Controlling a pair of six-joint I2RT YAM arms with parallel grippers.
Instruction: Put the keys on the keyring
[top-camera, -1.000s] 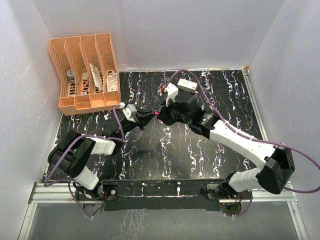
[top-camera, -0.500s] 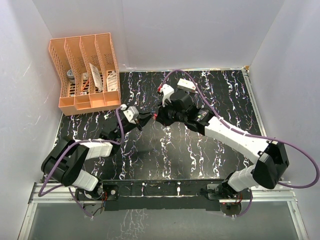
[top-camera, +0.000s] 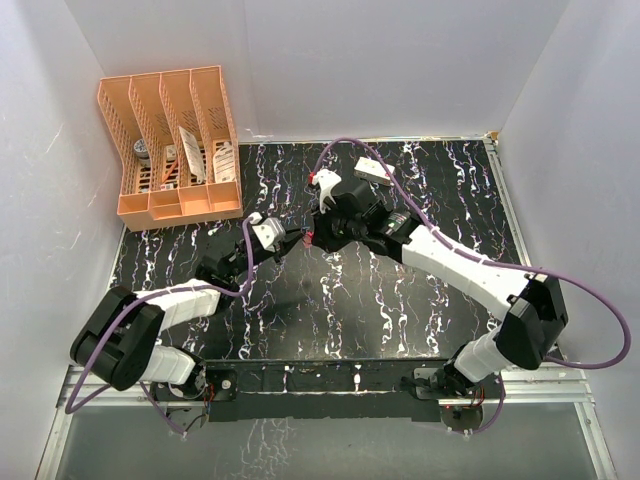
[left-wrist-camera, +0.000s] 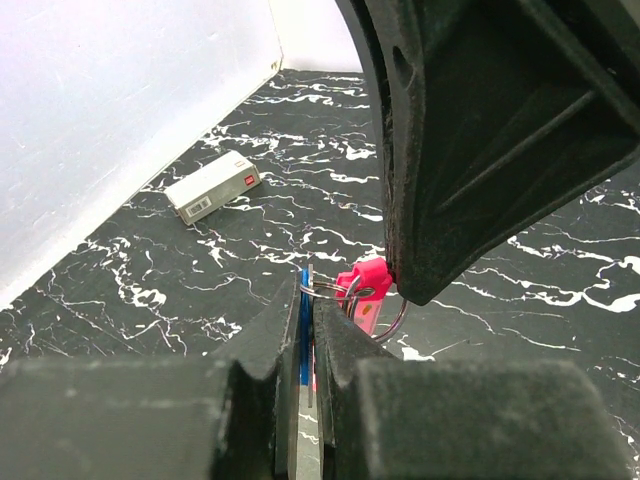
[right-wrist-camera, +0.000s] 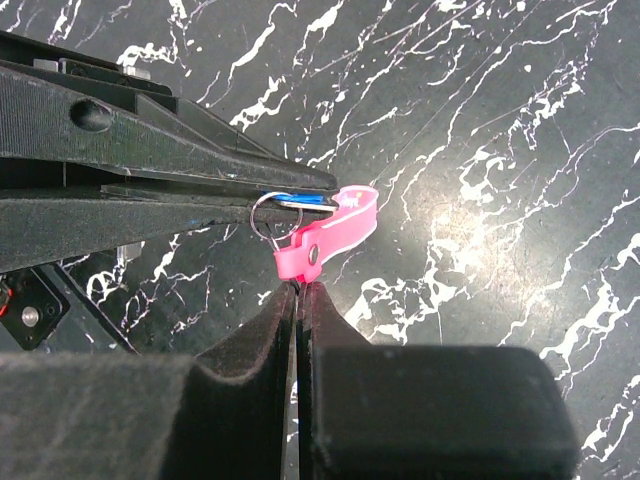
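My left gripper (left-wrist-camera: 312, 300) is shut on the blue key (left-wrist-camera: 303, 335), held edge-on between its fingers. The wire keyring (left-wrist-camera: 392, 325) passes by the key's head at the fingertips. The pink tag (left-wrist-camera: 362, 290) hangs on the ring. In the right wrist view my right gripper (right-wrist-camera: 298, 298) is shut on the pink tag (right-wrist-camera: 330, 238), right at its tips, with the blue key (right-wrist-camera: 302, 199) poking out of the left fingers (right-wrist-camera: 150, 150). In the top view both grippers meet above the mat at the pink tag (top-camera: 310, 238).
A white rectangular box (top-camera: 372, 171) lies near the back wall and also shows in the left wrist view (left-wrist-camera: 212, 187). An orange file organizer (top-camera: 170, 145) stands at the back left. Black marbled mat (top-camera: 400, 300) covers the table; white walls surround it.
The left arm has stretched out, its elbow dropping toward the near left. The right wrist has shifted a little left. The grippers stay joined at the ring.
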